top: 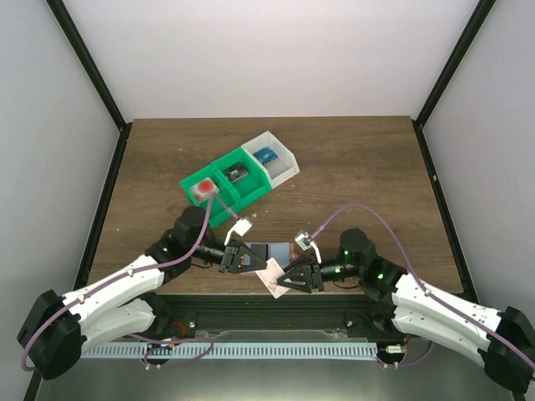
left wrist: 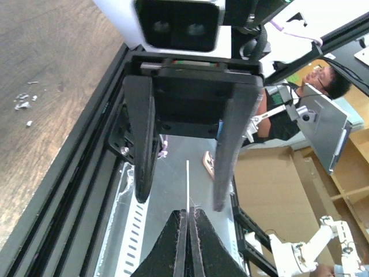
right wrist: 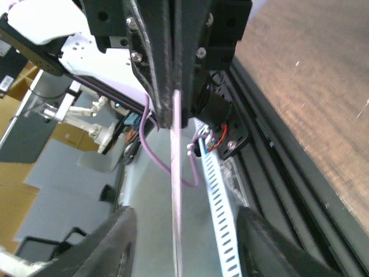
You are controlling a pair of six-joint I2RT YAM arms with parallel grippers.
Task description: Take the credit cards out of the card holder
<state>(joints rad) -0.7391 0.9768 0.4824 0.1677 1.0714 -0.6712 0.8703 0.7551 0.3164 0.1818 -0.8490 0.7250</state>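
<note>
1. The left gripper is pinched tight on one card, which juts straight out past its tips, edge-on to its camera.
2. The right gripper faces it with jaws parted. One finger stands on each side of that card with a gap on both sides, so it grips nothing.
3. The holder lies on the table, well below both grippers' tips.
4. The bin sits beyond the left gripper, well apart.
</note>
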